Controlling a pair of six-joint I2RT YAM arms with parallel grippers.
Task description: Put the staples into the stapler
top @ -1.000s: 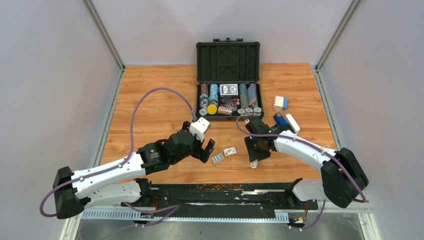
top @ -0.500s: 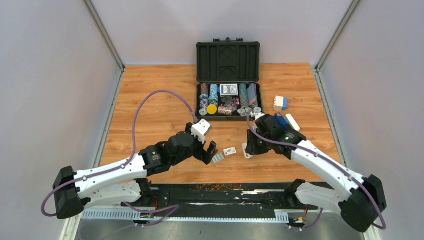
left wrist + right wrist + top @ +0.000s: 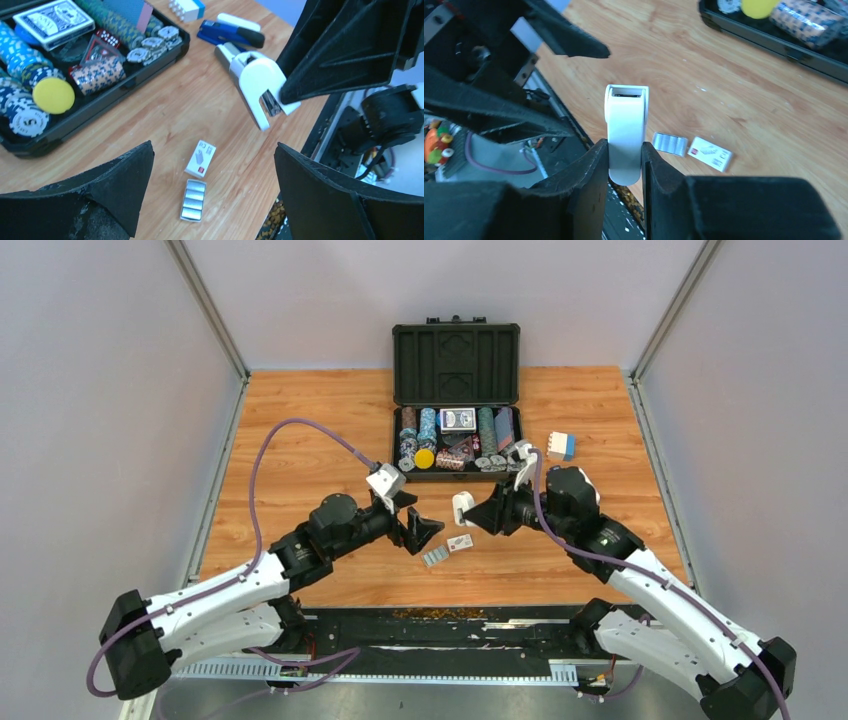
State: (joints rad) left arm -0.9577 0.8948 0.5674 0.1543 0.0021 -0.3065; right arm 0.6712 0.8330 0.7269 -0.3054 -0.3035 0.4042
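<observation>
The staples [image 3: 434,556] are silvery strips in a small open white tray on the wood, with the white sleeve [image 3: 460,543] lying beside it. They also show in the left wrist view [image 3: 193,200] and the right wrist view [image 3: 670,143]. My right gripper [image 3: 487,515] is shut on the stapler [image 3: 462,508], a slim pale grey body. It holds the stapler in the air, its open front end pointing toward the left arm [image 3: 626,125]. My left gripper [image 3: 420,530] is open and empty above the staples, with the stapler [image 3: 257,85] just ahead of it.
An open black poker chip case [image 3: 457,400] with chips and cards stands at the back centre. A dark blue stapler [image 3: 230,32] and a white-and-blue block [image 3: 561,445] lie at the right. The black base rail runs along the near edge.
My right gripper has lifted the stapler off the table and swung it up and left toward the left gripper. My left gripper has risen slightly and tilted up.
</observation>
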